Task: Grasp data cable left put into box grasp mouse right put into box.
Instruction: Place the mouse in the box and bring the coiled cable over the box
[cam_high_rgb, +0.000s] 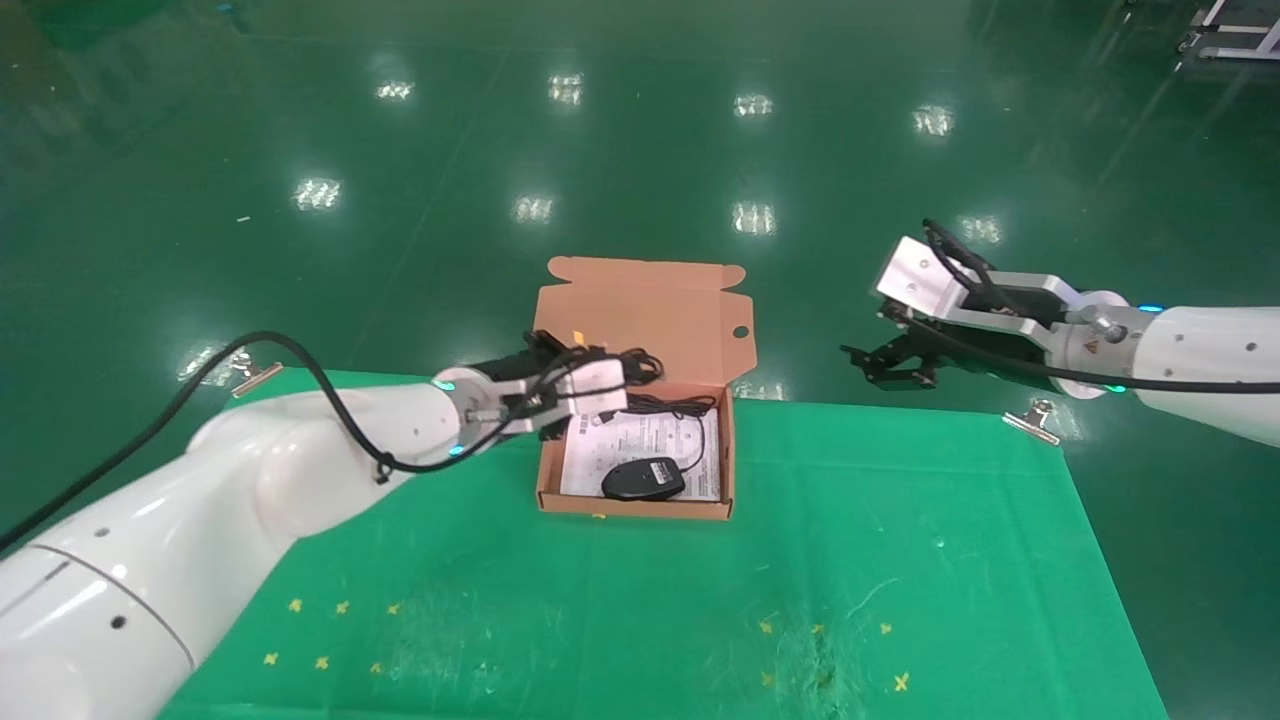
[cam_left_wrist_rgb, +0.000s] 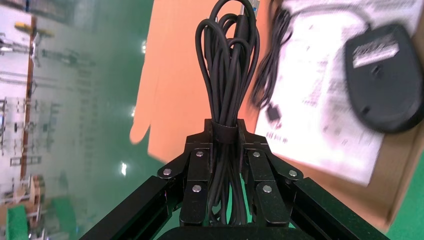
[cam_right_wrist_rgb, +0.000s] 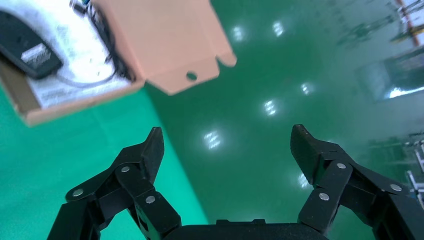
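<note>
The data cable (cam_left_wrist_rgb: 227, 60), a bundle of black loops, is clamped in my left gripper (cam_left_wrist_rgb: 223, 131), which is shut on it. In the head view the left gripper (cam_high_rgb: 575, 358) holds the cable (cam_high_rgb: 640, 365) over the back left corner of the salmon-orange box (cam_high_rgb: 640, 505), in front of its raised flap lid (cam_high_rgb: 640, 310). The black mouse (cam_high_rgb: 643, 478) lies inside the box on the white sheet (cam_high_rgb: 640, 440), its thin cord (cam_high_rgb: 690, 410) looped behind it. My right gripper (cam_high_rgb: 890, 365) hangs open and empty beyond the table's back right edge, with only floor between its fingertips (cam_right_wrist_rgb: 227, 140).
A green cloth (cam_high_rgb: 700, 600) covers the table, held by metal clips at the back left (cam_high_rgb: 250, 375) and back right (cam_high_rgb: 1035, 418). Small yellow crosses (cam_high_rgb: 320, 660) mark the cloth near the front. Shiny green floor (cam_high_rgb: 640, 150) lies beyond.
</note>
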